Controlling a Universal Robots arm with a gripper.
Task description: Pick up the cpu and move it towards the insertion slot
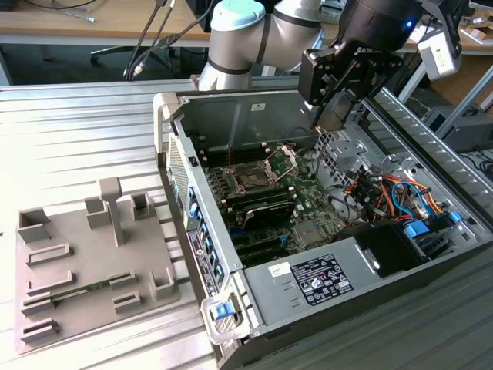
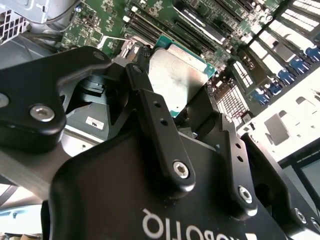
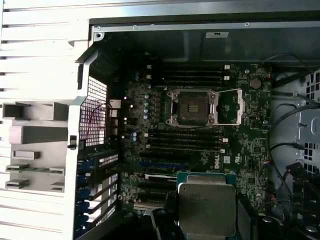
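Pickup looks done: the gripper (image 1: pixel 336 116) has its fingers clamped on the cpu (image 3: pixel 207 207), and the chip is up in the air over the open computer case (image 1: pixel 254 304), not on the grey tray (image 1: pixel 77 308) anymore. What's left is closing the gap, since the insertion slot (image 3: pixel 194 107) sits open mid-motherboard (image 3: pixel 250 150), still well apart from the chip. The arm reaches in over the case's far edge, gripper pointing down at the board.

A robotics lab or workshop: an opened computer case (image 1: pixel 323 223) lies on a ribbed metal tabletop (image 1: pixel 77 139), wooden desks (image 1: pixel 69 19) and cables (image 1: pixel 150 35) behind.
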